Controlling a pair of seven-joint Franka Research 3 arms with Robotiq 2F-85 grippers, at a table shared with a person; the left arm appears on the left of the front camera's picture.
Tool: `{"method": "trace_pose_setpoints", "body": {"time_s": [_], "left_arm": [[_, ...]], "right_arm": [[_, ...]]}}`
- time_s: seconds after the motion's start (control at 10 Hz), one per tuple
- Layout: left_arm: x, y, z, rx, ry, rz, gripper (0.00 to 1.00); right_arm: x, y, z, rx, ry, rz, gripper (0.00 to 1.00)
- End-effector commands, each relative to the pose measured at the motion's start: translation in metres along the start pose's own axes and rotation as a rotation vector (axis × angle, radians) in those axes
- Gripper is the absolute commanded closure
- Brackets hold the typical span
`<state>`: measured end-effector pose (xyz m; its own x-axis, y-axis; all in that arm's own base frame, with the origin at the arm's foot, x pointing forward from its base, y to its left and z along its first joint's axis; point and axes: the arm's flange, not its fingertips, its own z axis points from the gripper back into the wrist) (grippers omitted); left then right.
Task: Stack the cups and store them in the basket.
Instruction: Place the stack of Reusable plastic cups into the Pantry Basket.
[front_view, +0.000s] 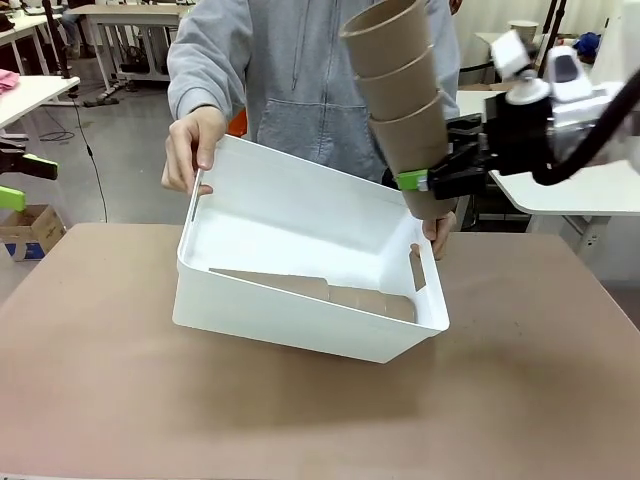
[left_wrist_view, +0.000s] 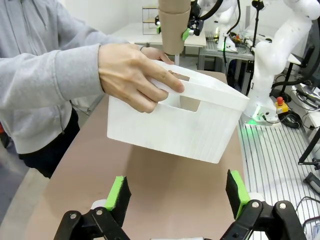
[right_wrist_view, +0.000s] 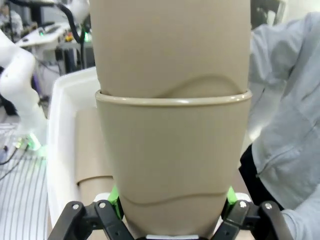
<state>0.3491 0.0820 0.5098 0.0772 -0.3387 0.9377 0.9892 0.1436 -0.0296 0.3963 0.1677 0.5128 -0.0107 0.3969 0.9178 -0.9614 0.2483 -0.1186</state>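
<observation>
Right tool (front_view: 432, 182) is clamped on the bottom cup of a leaning stack (front_view: 398, 95), upper right of frame, above the basket (front_view: 300, 270) a person tilts. The upper cups could slide off. Left tool (left_wrist_view: 177, 197) sits apart.

You see plain tan-brown cups (front_view: 400, 95), matte and unmarked, stacked above the basket (front_view: 290, 215), which is solid white with fine ribbing on its outer wall. More tan-brown shows inside the basket, from cups lying there (front_view: 330, 290). The right gripper (front_view: 428, 182) beside the basket's far rim is black with bright green pads, on a white arm. The left gripper (left_wrist_view: 175, 192) has the same black body and green pads. The person's sleeve (left_wrist_view: 45, 75) at the basket's handle is light grey. Under the basket, the table (front_view: 520, 380) is dull brownish-mauve.
</observation>
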Motion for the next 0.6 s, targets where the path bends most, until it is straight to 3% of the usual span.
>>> {"method": "trace_pose_setpoints", "body": {"time_s": [0.0,0.5], "left_arm": [[0.002,0.0,0.001,-0.001,-0.025,-0.007,0.0],[0.002,0.0,0.001,-0.001,-0.025,-0.007,0.0]], "right_arm": [[0.014,-0.021,-0.024,0.002,0.113,-0.037,0.17],[-0.002,-0.03,-0.105,-0.013,0.369,-0.039,0.17]]}}
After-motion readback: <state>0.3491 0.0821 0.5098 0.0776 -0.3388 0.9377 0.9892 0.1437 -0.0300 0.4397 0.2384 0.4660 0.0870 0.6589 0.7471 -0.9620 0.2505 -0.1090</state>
